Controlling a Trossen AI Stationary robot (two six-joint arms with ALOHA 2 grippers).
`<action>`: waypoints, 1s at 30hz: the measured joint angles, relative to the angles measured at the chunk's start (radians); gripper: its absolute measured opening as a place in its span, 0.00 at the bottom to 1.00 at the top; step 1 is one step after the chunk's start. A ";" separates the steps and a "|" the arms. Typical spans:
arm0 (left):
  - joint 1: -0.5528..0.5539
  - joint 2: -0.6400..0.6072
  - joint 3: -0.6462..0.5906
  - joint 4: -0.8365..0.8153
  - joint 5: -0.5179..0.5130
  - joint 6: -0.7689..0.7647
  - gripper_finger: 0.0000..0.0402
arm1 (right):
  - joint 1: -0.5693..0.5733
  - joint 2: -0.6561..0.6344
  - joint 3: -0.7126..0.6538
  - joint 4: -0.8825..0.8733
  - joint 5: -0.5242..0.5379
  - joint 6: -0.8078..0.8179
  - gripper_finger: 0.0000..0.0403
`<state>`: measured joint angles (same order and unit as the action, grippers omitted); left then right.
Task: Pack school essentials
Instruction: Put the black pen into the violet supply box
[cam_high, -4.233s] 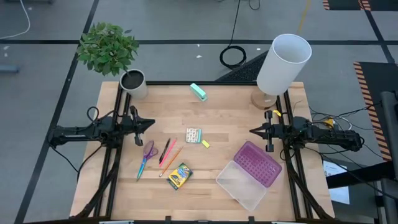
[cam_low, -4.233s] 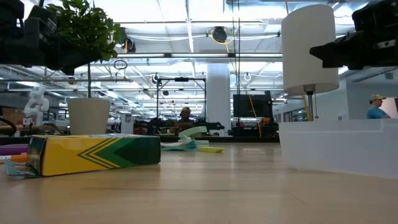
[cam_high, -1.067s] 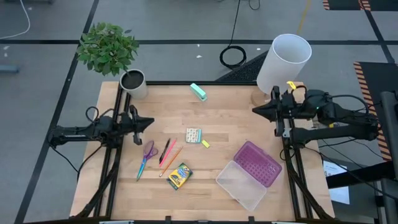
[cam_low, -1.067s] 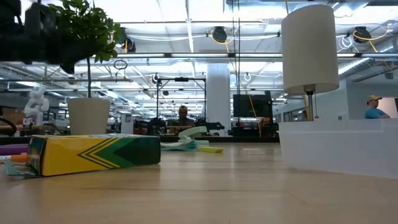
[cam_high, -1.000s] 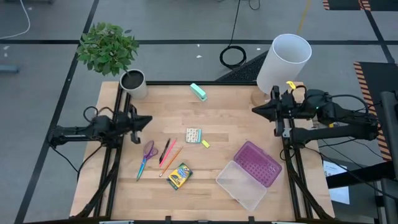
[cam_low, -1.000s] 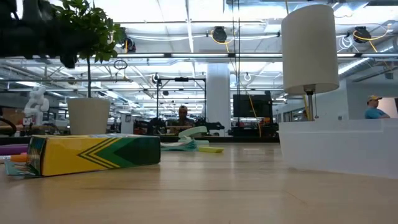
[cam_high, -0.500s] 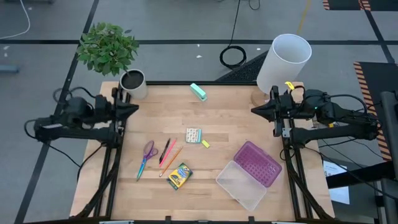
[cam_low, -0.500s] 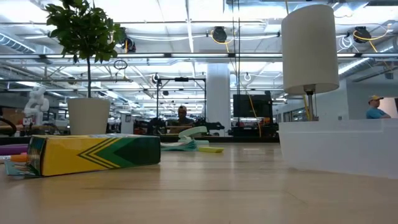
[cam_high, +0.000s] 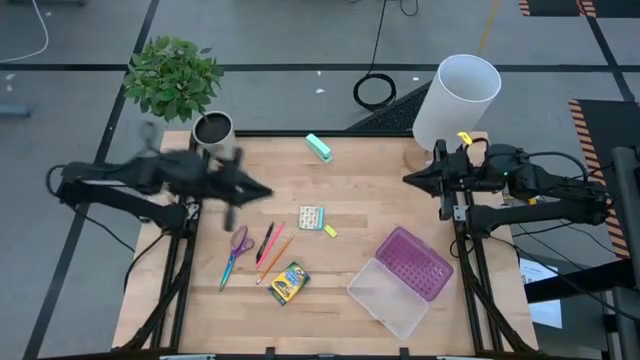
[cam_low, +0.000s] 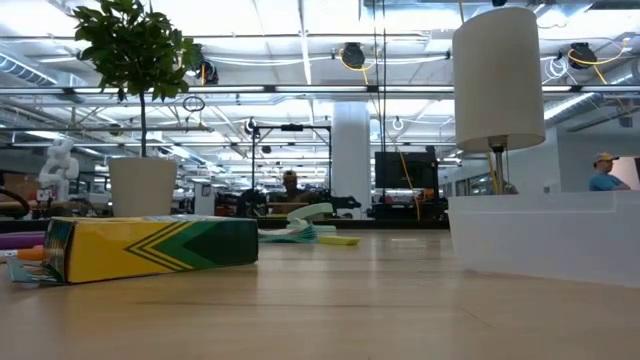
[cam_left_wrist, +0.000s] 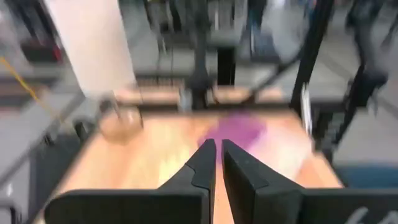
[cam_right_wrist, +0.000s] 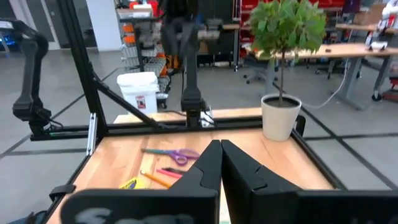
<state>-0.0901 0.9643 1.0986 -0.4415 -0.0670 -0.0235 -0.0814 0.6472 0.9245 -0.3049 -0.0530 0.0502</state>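
Left gripper (cam_high: 262, 190) over the counter (cam_high: 370, 205), above the scissors (cam_high: 236, 252); jaws nearly closed, empty. Right gripper (cam_high: 408, 179) at the right edge by the lamp (cam_high: 455, 100), jaws closed, empty. High view shows scissors, pen (cam_high: 265, 241), pencil (cam_high: 275, 258), crayon box (cam_high: 287, 283), card (cam_high: 311, 217) and eraser (cam_high: 330, 231) left of the open purple case (cam_high: 412, 264). Low view shows no arms, just the crayon box (cam_low: 150, 248) and the clear plastic case up close.

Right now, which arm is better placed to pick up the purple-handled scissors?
Left, probably. The left gripper is over the table's left half, close to the purple-handled scissors, with its fingers together. The right gripper waits at the table's right edge, beyond the purple pencil case.
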 joint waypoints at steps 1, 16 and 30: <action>-0.020 0.030 -0.011 -0.032 -0.026 -0.032 0.08 | 0.000 0.004 0.000 -0.007 0.000 0.004 0.00; -0.342 0.386 -0.027 -0.268 -0.319 -0.742 0.08 | 0.000 0.024 -0.218 -0.007 0.000 0.017 0.00; -0.308 0.564 -0.027 -0.456 -0.219 -1.178 0.20 | 0.000 0.025 -0.381 0.166 -0.001 -0.064 0.00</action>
<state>-0.3985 1.5285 1.0718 -0.8975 -0.2858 -1.2010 -0.0814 0.6724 0.5437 -0.1394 -0.0536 -0.0139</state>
